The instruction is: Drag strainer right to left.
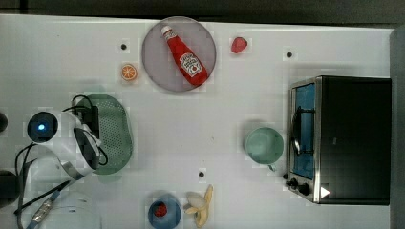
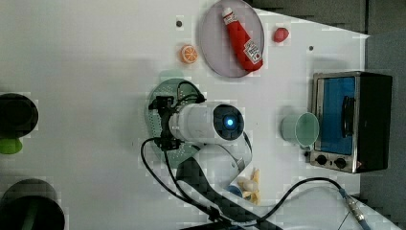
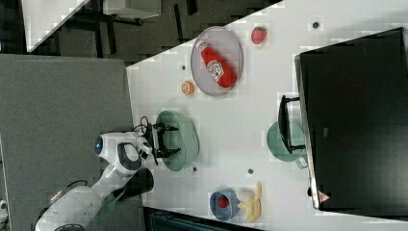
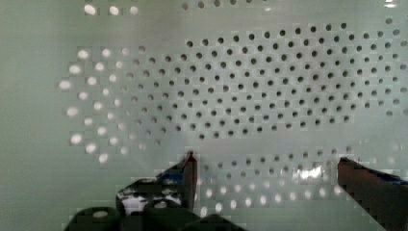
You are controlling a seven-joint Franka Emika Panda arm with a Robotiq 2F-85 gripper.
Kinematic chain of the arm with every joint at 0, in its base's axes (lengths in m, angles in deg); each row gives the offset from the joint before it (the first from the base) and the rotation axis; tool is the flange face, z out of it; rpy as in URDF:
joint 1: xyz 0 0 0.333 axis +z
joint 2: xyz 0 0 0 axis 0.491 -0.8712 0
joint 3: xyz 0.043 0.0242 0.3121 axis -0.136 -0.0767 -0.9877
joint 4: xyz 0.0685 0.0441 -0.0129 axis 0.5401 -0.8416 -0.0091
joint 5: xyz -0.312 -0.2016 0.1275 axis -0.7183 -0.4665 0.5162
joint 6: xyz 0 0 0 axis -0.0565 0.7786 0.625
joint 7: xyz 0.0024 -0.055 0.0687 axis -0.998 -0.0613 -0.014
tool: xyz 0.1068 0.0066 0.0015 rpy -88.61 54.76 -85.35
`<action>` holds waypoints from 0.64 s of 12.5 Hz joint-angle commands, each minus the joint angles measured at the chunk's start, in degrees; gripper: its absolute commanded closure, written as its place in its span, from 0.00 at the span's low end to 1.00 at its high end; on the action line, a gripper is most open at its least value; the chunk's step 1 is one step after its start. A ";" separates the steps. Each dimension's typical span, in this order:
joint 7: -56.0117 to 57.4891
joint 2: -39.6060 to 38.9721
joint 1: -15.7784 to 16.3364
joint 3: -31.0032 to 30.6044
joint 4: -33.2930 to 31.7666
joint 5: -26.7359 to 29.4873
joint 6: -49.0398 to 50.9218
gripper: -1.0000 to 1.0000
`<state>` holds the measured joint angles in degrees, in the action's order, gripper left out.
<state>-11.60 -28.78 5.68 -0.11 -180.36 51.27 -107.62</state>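
The strainer (image 1: 117, 136) is a pale sage-green oval colander dotted with small holes, lying near the top view's left side of the white table. My gripper (image 1: 95, 136) hangs over its left half, open, with both fingers spread wide. In the right view the gripper (image 3: 169, 139) reaches down into the strainer (image 3: 186, 139). The wrist view looks closely at the strainer's perforated floor (image 4: 240, 96), with the gripper (image 4: 269, 173) open just above it and nothing between its fingers. In the left view the arm covers much of the strainer (image 2: 167, 82).
A grey plate (image 1: 155, 62) holding a ketchup bottle (image 1: 186, 57) sits at the back, with an orange slice (image 1: 128, 72) and a strawberry (image 1: 239, 45) nearby. A green cup (image 1: 264, 145) stands beside the toaster oven (image 1: 344, 138). A blue bowl (image 1: 165, 212) and banana (image 1: 203, 207) lie in front.
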 commanded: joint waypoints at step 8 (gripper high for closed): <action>-7.75 -0.94 3.30 -0.55 3.95 1.39 0.10 0.00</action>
<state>-14.90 -29.82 8.81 -0.26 -177.78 51.47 -107.17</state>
